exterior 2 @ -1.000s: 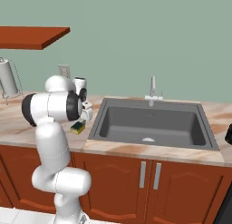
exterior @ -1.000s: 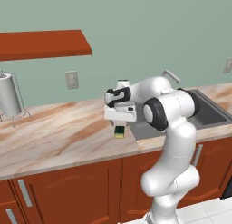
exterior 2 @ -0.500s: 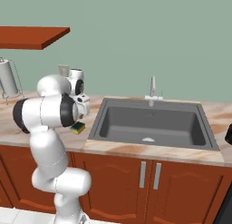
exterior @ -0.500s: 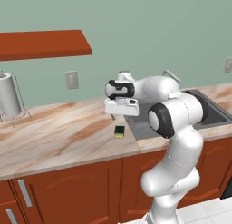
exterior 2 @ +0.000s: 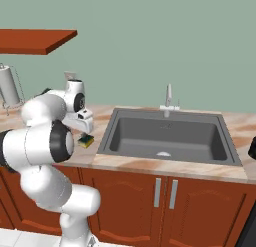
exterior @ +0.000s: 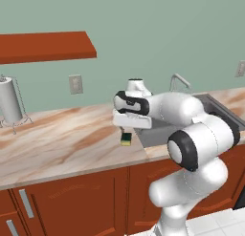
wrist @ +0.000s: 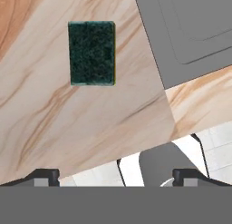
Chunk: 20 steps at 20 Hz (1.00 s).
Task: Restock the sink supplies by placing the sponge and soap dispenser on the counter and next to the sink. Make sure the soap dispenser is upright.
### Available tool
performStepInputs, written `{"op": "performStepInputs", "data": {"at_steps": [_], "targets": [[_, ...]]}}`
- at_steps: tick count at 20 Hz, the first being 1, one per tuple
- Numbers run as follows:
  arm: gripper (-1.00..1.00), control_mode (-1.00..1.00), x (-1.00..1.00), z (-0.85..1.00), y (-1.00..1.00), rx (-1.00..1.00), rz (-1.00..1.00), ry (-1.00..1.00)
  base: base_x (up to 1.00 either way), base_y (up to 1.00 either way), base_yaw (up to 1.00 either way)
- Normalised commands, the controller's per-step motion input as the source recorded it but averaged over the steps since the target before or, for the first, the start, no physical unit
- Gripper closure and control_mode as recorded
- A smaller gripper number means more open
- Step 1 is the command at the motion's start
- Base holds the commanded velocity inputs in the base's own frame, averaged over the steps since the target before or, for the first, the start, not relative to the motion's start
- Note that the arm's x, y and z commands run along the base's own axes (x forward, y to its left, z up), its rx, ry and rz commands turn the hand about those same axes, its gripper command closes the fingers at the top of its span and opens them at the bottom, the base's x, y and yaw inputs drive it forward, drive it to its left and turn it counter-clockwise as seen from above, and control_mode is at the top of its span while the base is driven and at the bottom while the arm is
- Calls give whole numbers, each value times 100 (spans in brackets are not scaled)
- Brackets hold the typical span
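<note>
We see the sponge (wrist: 91, 53) lying flat on the counter (wrist: 68, 123), green side up, just beside the sink (wrist: 190, 28) at its 9 o'clock in the hand view. The gripper (wrist: 115, 175) hangs above, jaws spread wide, holding nothing.

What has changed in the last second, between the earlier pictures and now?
The gripper has lifted up from the sponge with its jaws open, and the arm has swung a little. The sponge stayed flat on the counter beside the sink.
</note>
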Motion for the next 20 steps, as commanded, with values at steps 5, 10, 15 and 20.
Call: {"op": "performStepInputs", "data": {"at_steps": [5,10,15,20], "targets": [[-100,-100,-75,24,-3,0,-1,-9,0,0,0],[-100,-100,-70,30,-11,0,-2,-8,0,0,0],[-100,-100,-55,42,-13,0,-3,-9,0,0,0],[-100,-100,-32,55,-19,0,-3,-7,0,0,0]]}}
